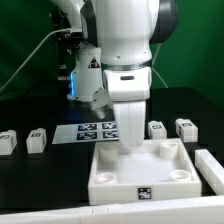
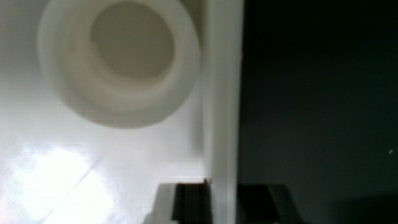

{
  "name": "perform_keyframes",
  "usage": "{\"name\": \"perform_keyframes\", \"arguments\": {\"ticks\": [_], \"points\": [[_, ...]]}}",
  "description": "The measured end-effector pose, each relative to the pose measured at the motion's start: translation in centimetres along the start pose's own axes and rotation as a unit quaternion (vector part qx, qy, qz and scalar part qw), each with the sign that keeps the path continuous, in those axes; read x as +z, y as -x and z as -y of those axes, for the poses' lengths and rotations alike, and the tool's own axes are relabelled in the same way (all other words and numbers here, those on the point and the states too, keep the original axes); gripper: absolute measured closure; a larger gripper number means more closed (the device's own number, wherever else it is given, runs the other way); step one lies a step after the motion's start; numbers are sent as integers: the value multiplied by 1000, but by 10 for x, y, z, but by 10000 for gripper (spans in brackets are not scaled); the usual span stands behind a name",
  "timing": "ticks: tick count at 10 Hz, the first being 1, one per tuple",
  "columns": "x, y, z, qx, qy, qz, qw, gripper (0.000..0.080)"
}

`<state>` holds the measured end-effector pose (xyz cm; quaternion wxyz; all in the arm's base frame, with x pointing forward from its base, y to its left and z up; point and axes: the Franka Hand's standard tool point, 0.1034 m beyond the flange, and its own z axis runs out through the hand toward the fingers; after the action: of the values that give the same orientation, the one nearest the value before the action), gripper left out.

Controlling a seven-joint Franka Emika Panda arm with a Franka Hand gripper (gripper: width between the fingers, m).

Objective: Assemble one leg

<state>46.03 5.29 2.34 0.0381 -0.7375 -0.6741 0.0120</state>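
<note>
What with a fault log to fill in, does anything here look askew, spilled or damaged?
Nothing stands out. Two legs sit at the exterior view's left of the marker board, two more at its right, all in one row; the large white board lies flat, no cracks or spills visible.

Robotics lab test bench. Evidence, exterior view: white robot arm (image 1: 125, 45) fills centre of frame; plain green backdrop (image 1: 25, 30) at upper left and right; matte black surface (image 1: 40, 175). Marker board (image 1: 95, 130) with black-and-white tags lies flat at mid-frame. Small white legs (image 1: 37, 139), each tagged, sit in row either side. Tagged socketed white board (image 1: 100, 172) at lower centre. Wrist view: round socket (image 2: 125, 60) in white plastic, beside dark surface.
</note>
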Motion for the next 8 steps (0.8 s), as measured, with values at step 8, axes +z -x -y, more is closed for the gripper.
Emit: {"name": "perform_keyframes", "arguments": {"ticks": [8], "points": [[3,-8,-25,38,-25,23,999,738]]}}
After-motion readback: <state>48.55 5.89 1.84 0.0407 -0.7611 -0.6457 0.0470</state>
